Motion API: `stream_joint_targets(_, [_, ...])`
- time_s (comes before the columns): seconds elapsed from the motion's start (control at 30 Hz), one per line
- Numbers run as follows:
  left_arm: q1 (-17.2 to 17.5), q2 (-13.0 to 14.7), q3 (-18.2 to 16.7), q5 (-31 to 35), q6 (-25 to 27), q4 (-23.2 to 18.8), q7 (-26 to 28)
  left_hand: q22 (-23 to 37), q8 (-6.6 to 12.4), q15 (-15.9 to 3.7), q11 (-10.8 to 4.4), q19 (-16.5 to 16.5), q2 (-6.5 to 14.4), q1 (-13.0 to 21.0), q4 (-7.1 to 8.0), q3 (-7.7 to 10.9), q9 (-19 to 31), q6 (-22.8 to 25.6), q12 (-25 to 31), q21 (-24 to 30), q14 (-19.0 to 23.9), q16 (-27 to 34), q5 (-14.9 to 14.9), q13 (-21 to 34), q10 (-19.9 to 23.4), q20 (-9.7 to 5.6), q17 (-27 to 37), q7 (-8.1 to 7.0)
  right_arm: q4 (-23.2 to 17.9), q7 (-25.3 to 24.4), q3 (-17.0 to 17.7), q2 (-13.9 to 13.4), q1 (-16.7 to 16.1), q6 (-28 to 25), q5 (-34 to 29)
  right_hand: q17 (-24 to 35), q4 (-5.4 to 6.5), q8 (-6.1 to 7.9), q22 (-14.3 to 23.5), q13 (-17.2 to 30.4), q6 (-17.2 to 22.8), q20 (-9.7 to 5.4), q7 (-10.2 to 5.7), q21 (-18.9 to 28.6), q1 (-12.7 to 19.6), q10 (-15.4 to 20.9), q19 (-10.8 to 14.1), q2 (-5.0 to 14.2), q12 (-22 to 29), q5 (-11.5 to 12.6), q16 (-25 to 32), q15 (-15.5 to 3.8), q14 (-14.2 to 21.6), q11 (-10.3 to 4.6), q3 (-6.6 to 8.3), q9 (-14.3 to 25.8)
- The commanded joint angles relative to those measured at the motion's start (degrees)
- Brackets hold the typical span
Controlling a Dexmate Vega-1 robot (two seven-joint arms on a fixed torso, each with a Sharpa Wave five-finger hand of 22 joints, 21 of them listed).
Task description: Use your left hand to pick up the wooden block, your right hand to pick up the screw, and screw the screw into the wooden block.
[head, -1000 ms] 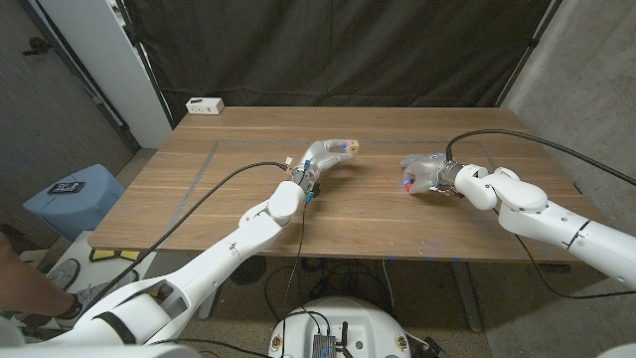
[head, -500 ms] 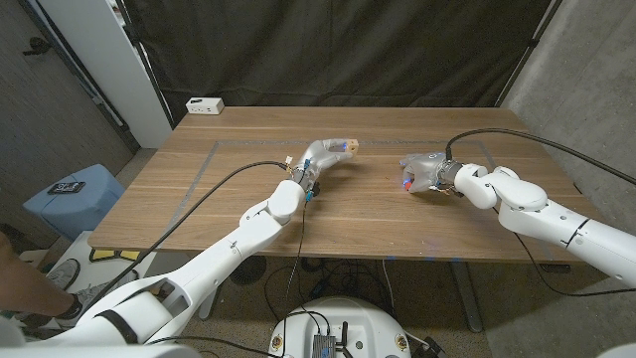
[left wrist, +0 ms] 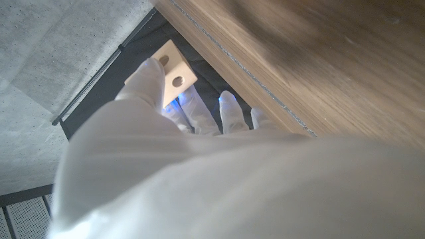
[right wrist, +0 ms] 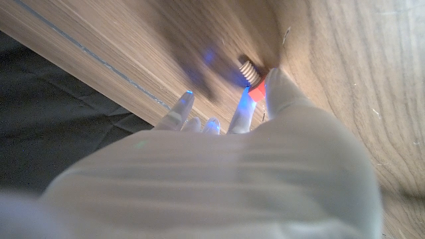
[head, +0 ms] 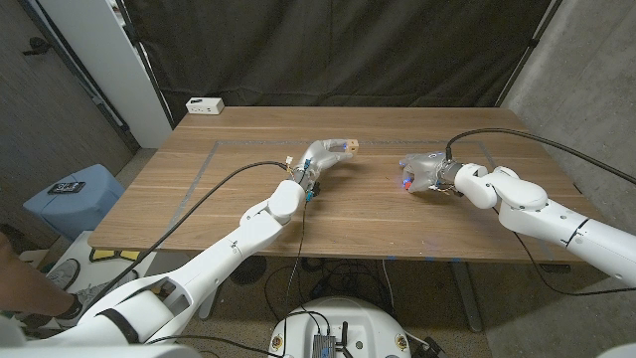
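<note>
From the head view, the left hand [head: 323, 157] holds the wooden block [head: 348, 147] up over the middle of the table [head: 199, 189], its fingers wrapped on the block's near part so the far end juts free toward the other arm. The right hand [head: 422, 171], well apart across the table, is closing on the screw [head: 404, 183], probably to bring it over. In the left wrist view the block [left wrist: 172, 68] sticks out past the fingertips [left wrist: 147, 76] with its two holes left uncovered, which suits threading. In the right wrist view the screw [right wrist: 251, 74] has its red head between fingertips [right wrist: 279, 89], the threaded tip pointing away from the palm, free to enter a hole.
</note>
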Motion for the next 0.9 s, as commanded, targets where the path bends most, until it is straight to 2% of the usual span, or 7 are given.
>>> stream_joint_targets(0.03, [-0.11, -0.04, 0.24, 0.01, -0.23, 0.1, -0.31, 0.23, 0.27, -5.69, -0.2, -0.1, 0.47, 0.02, 0.02, -0.22, 0.27, 0.36, -0.18, 0.38, 0.53, 0.21, -0.01, 0.12, 0.3, 0.44, 0.22, -0.06, -0.45, -0.78, 0.64, -0.55, -0.63, 0.27, 0.55, 0.22, -0.01, 0.64, 0.18, 0.11, 0.67, -4.58, 0.26, 0.13, 0.88, 0.64, 0.67, 0.01, 0.54, 0.18, 0.45, -3.78, 0.51, -0.04, 0.33, 0.38])
stream_joint_targets(0.57, [-0.1, -0.09, 0.4, 0.01, -0.38, 0.07, -0.67, 0.23, 0.24, -5.66, -0.2, -0.05, 0.57, 0.07, -0.03, -0.41, 0.27, 0.36, -0.43, 0.4, 0.5, 0.19, -0.02, 0.19, 0.25, 0.36, 0.2, -0.01, -2.15, -1.79, 2.16, -1.47, -2.17, -0.44, 1.93, 0.29, -0.04, 1.59, 0.14, 0.1, 1.45, -4.87, 0.48, 0.02, 1.34, 1.14, 1.36, 0.12, 0.49, 0.17, 0.41, -3.95, 1.06, 0.17, 0.77, 0.85])
stream_joint_targets(0.9, [0.13, -0.18, 0.42, -0.28, -1.1, 0.38, -0.95, 0.23, 0.25, -5.62, -0.2, 0.01, 0.67, 0.08, -0.05, -0.55, 0.28, 0.47, -0.59, 0.42, 0.51, 0.19, -0.03, 0.25, 0.29, 0.43, 0.2, 0.0, -4.02, -3.58, 4.31, -2.29, -3.87, -0.64, 4.78, 0.33, -0.02, 2.12, 0.17, 0.1, 1.81, -5.08, 0.68, -0.01, 1.52, 1.48, 1.76, 0.14, 0.48, 0.15, 0.4, -4.04, 1.39, 0.07, 0.99, 1.12])
